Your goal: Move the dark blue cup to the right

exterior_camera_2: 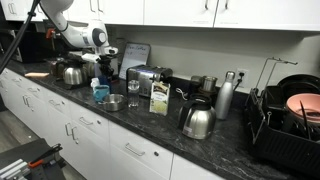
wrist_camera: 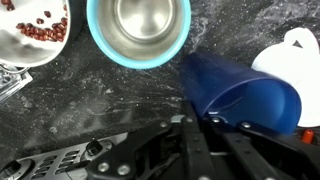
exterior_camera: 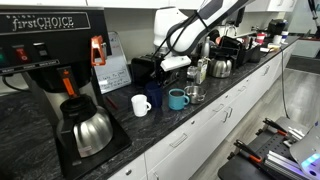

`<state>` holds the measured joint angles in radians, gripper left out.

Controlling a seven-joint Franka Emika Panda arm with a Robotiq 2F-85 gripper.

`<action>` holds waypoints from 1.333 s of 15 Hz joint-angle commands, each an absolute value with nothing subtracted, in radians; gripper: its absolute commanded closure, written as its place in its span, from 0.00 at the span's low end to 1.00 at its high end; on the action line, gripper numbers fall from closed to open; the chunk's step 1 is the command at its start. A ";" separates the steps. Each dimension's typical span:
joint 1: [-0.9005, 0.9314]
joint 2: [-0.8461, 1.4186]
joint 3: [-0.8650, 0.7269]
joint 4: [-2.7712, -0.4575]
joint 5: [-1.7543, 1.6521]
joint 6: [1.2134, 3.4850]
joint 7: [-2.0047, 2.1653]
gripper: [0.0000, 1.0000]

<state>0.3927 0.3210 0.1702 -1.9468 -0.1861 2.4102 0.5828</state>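
Note:
In the wrist view the dark blue cup [wrist_camera: 240, 92] fills the lower right, tilted, with its open mouth toward the camera. My gripper [wrist_camera: 200, 128] is shut on its rim, one finger inside and one outside. In an exterior view the gripper [exterior_camera: 172, 66] hangs above the counter, just behind the teal mug [exterior_camera: 177, 98]. The cup below it is dark and hard to make out. In an exterior view the gripper [exterior_camera_2: 104, 68] is above the teal mug [exterior_camera_2: 100, 92].
The teal steel-lined mug [wrist_camera: 138, 30] is close ahead of the cup. A white mug [wrist_camera: 295, 60] [exterior_camera: 141, 104] stands beside it. A bowl of red bits [wrist_camera: 35, 25] sits on the other side. A coffee maker [exterior_camera: 60, 70], toaster [exterior_camera_2: 148, 80] and kettles [exterior_camera_2: 197, 120] crowd the counter.

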 commanded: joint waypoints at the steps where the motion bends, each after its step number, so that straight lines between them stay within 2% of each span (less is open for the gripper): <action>1: 0.378 0.294 0.178 -1.966 -0.119 2.437 0.570 0.99; 12: 0.339 0.224 0.129 -1.994 -0.065 2.454 0.635 0.99; 20: 0.274 0.093 0.109 -2.065 -0.072 2.418 0.726 0.99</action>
<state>0.2952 0.1588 0.1029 -2.0126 -0.0746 2.4320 0.6929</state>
